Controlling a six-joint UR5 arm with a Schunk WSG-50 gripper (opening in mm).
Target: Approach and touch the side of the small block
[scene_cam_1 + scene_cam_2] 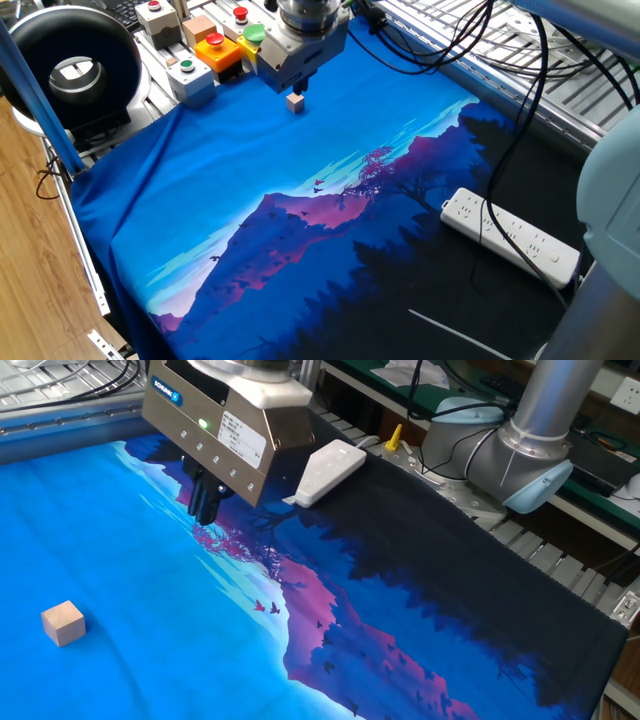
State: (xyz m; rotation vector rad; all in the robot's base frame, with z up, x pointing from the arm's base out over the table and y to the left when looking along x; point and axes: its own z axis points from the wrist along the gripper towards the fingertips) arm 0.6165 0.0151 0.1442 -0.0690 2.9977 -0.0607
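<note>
In one fixed view the push-button boxes (190,50) sit at the table's far left edge, at about 10 o'clock from the small block (295,101). The block rests on the blue mat (250,200), near the mat's far edge at 12 o'clock of the printed mountain. The gripper (297,85) hangs just beyond it, its fingertips appearing almost at the block's top. From this angle the 2 look nearly in contact.

The other fixed view tells otherwise. There the block (63,623) lies low at the left, at roughly 8 o'clock from the gripper (204,510), with open blue mat between them. The dark fingers (206,495) point down, raised above the mat, and they look drawn close together, holding nothing. Farther right, a white power strip (325,472) lies on the dark part of the mat, at 2 o'clock from the gripper.

My judgement: the approach is under way but unfinished. The gripper is over the block's region, yet no touch shows. What is left is to come down to the block's level and move sideways until a finger meets its side.
</note>
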